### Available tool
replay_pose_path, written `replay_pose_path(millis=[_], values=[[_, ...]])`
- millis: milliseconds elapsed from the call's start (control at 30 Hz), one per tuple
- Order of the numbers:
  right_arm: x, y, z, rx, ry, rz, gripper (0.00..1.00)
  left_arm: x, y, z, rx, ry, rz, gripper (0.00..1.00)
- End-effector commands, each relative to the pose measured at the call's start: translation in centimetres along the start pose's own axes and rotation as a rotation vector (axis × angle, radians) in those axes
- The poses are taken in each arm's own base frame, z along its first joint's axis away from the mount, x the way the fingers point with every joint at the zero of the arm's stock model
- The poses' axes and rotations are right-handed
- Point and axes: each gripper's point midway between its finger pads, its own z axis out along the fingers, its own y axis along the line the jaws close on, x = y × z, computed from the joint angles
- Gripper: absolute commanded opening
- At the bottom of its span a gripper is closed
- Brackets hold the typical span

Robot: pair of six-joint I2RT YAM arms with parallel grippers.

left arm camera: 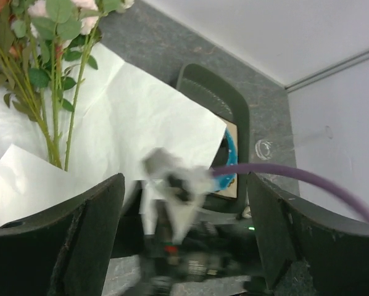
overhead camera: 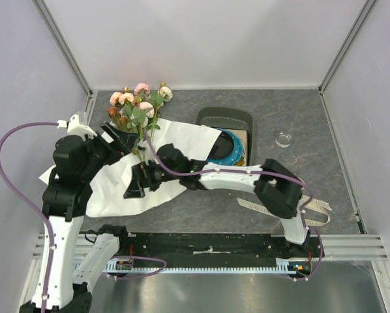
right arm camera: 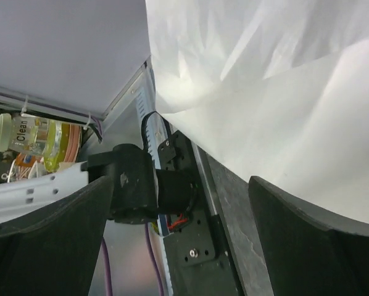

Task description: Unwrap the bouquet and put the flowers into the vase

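Observation:
The bouquet's white paper wrap (overhead camera: 175,147) lies spread open on the table. The flowers (overhead camera: 139,101) rest at its far left corner, blooms toward the back wall, with their thin green stems (left arm camera: 55,117) running onto the paper (left arm camera: 147,117). My left gripper (overhead camera: 119,145) hangs open just left of the stems and holds nothing. My right gripper (overhead camera: 132,188) reaches across to the paper's near left part, open and empty, with paper (right arm camera: 277,92) beside its fingers. The vase (overhead camera: 284,138), small clear glass, stands alone at the far right and also shows in the left wrist view (left arm camera: 263,148).
A dark green tray (overhead camera: 224,119) with a blue-rimmed black plate (overhead camera: 234,151) sits at the paper's right end, partly covered by it. Pale strips (overhead camera: 283,207) lie near the right arm's base. The right arm (left arm camera: 184,191) crosses blurred between my left fingers.

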Motion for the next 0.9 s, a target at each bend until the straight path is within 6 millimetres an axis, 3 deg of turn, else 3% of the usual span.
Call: replay_pose_path(millis=[0,100,167,300,400,467,533,633,667,733,767,800,833,867], values=[[-5.9,-1.0,-6.6,0.1,-0.191,-0.065,0.98,0.2,1.6,2.4,-0.096,0.03,-0.06,0.87],[-7.2,-7.1,-7.7,0.296,-0.188,-0.023,0.98,1.5,2.2,3.2,-0.104,0.08,-0.093,0.89],[-8.0,-9.8,-8.0,0.356,-0.193,0.015,0.98,1.7,2.0,2.9,-0.087,0.08,-0.094,0.9],[-8.0,-14.8,-6.0,0.426,-0.14,0.118,0.97,1.8,1.6,1.6,-0.046,0.069,-0.026,0.91],[-7.1,-17.3,-4.3,0.438,-0.079,0.143,0.88,2.0,0.9,0.9,0.013,0.077,0.045,0.92],[-6.5,-18.0,-3.6,0.434,-0.046,0.149,0.7,2.4,0.8,1.1,0.026,0.099,0.06,0.92],[-5.3,-17.7,-2.8,0.394,-0.006,0.145,0.52,2.9,0.7,1.2,0.036,0.128,0.075,0.92],[-3.8,-15.6,-2.4,0.328,0.036,0.11,0.4,3.1,1.0,2.1,0.026,0.16,0.086,0.91],[-2.6,-15.6,-2.6,0.323,0.06,0.113,0.37,3.1,1.0,2.3,0.025,0.165,0.087,0.91],[-2.7,-12.7,-2.9,0.246,0.053,0.065,0.36,3.2,1.0,2.9,0.025,0.187,0.088,0.91],[-1.0,-12.8,-3.4,0.249,0.082,0.078,0.36,3.0,0.8,3.1,0.032,0.185,0.093,0.91],[-2.1,-10.8,-3.8,0.2,0.048,0.039,0.36,3.1,0.8,3.4,0.03,0.194,0.094,0.91],[-0.3,-10.5,-4.1,0.183,0.086,0.043,0.36,3.1,0.8,3.6,0.029,0.198,0.095,0.91],[-0.4,-9.3,-4.5,0.15,0.081,0.024,0.36,3.1,0.6,3.8,0.042,0.201,0.098,0.91]])
